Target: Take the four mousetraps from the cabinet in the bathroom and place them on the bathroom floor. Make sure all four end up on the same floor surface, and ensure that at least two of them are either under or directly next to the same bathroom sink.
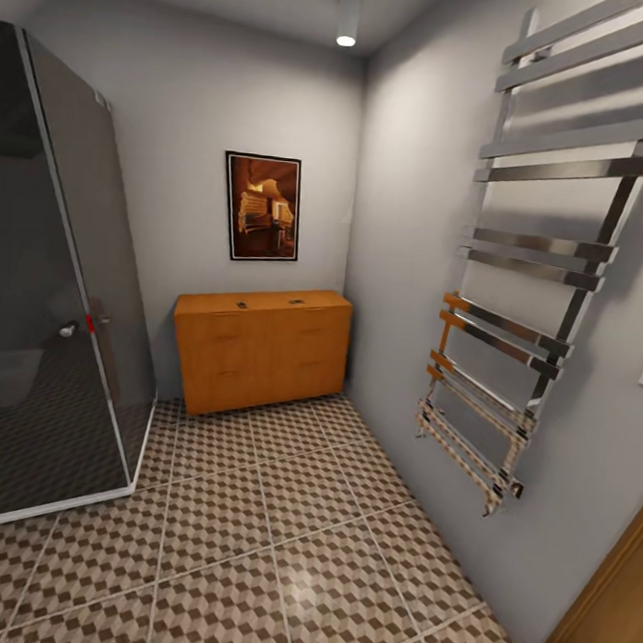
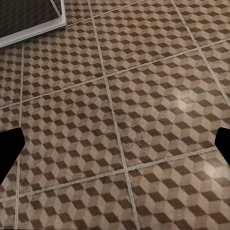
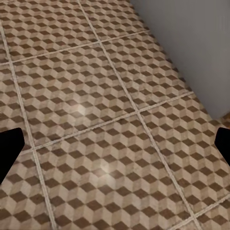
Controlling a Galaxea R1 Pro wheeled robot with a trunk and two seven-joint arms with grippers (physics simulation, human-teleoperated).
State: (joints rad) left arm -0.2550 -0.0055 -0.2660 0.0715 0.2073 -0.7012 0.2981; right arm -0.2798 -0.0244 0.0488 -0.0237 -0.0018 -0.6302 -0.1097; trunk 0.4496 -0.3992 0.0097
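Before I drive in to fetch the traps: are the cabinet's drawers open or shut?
Shut. The cabinet shows a flat front, with no drawer standing out over the bathroom floor.

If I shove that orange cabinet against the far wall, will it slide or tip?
The cabinet looks wide, low and flat-bottomed on the tiled floor, so it probably would not tip. It seems bulky, likely heavy, so expect it to resist sliding. It already stands near the right wall, leaving little room.

The bathroom floor [image 1: 276, 531] lies open toward the cabinet [image 1: 261, 351] at 12 o'clock. A dark glass shower cabin [image 1: 53, 291] blocks 10 o'clock; a towel rail [image 1: 526, 309] sticks out at 2 o'clock.
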